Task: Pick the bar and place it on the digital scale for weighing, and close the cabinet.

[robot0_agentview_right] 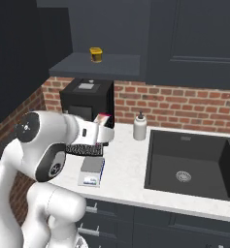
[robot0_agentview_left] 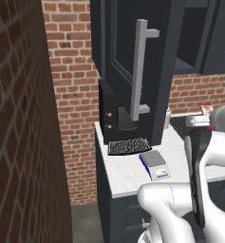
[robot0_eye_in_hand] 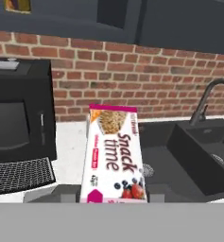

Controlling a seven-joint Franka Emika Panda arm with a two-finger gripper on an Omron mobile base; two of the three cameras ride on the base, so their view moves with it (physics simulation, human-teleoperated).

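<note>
One bar: the snack bar (robot0_eye_in_hand: 114, 156) stands up between the claw's fingers, pink-white wrapper reading "Snack time", berries printed near its lower end; seen from the right base camera its magenta end (robot0_agentview_right: 103, 117) pokes out past the hand.
Claw: the gripper (robot0_agentview_right: 105, 130) is closed on the bar, its fingers held apart by it, raised above the counter, out in front of the black appliance.
Scale: the digital scale (robot0_agentview_left: 154, 164) lies flat on the white counter (robot0_agentview_left: 128, 178) near its front edge, grey plate bare, blue side showing; in the right base camera it sits below the hand (robot0_agentview_right: 91, 172).
Bar to scale: apart, the bar is up in the air, not on the plate.
Mat: a black ribbed mat (robot0_agentview_left: 128, 146) lies just behind the scale, toward the wall.
Cabinet: the dark navy door (robot0_agentview_left: 137, 66) stands swung open, its long grey handle (robot0_agentview_left: 140, 71) upright and facing the left base camera.
Shelf: a small yellow jar (robot0_agentview_right: 95, 54) sits on the open shelf above the appliance.
Appliance: a boxy black unit (robot0_agentview_right: 87, 99) stands against the brick wall.
Bottle: a white bottle (robot0_agentview_right: 139, 127) stands between the appliance and the black sink (robot0_agentview_right: 191, 164).
</note>
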